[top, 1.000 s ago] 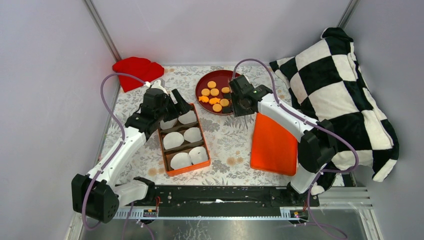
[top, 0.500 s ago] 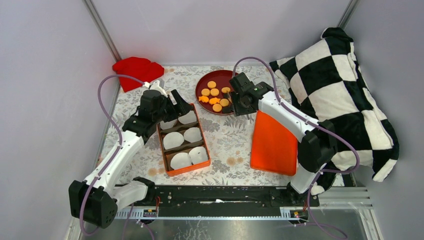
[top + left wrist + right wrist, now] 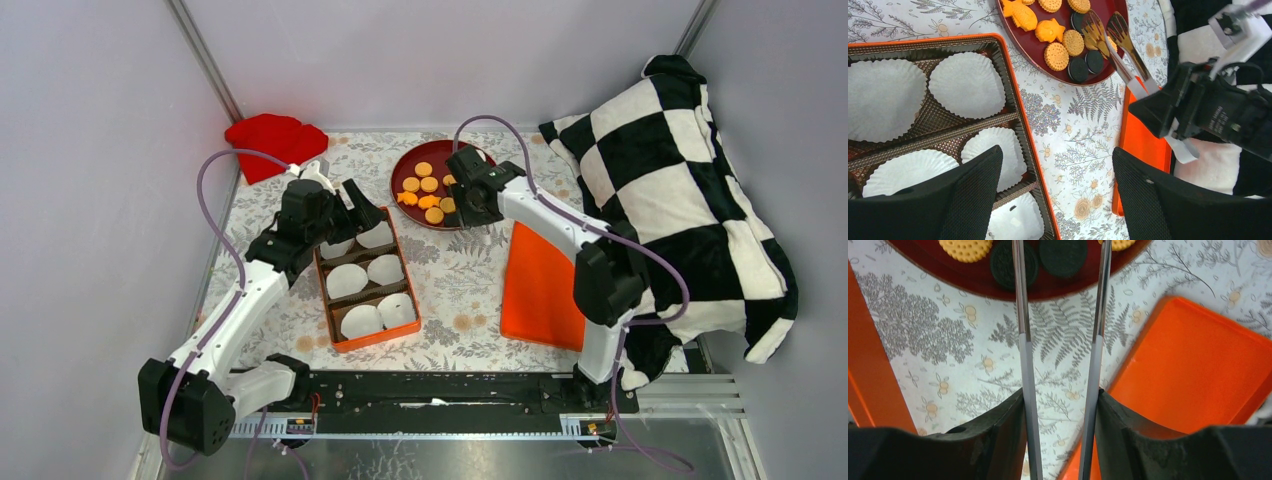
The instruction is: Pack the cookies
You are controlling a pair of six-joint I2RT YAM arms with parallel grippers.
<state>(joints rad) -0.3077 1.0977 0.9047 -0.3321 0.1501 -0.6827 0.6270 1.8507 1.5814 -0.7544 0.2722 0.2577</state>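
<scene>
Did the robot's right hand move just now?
Yes. The right gripper moved left, so it now sits farther over the red plate, which stayed where it was.

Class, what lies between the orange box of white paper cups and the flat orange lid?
Only bare floral tablecloth; the top view shows nothing else between the orange box and the flat orange lid.

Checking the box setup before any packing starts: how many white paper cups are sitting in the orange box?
6, two in each compartment of the orange box: far pair, partly covered; middle pair; near pair. None seen elsewhere.
</scene>
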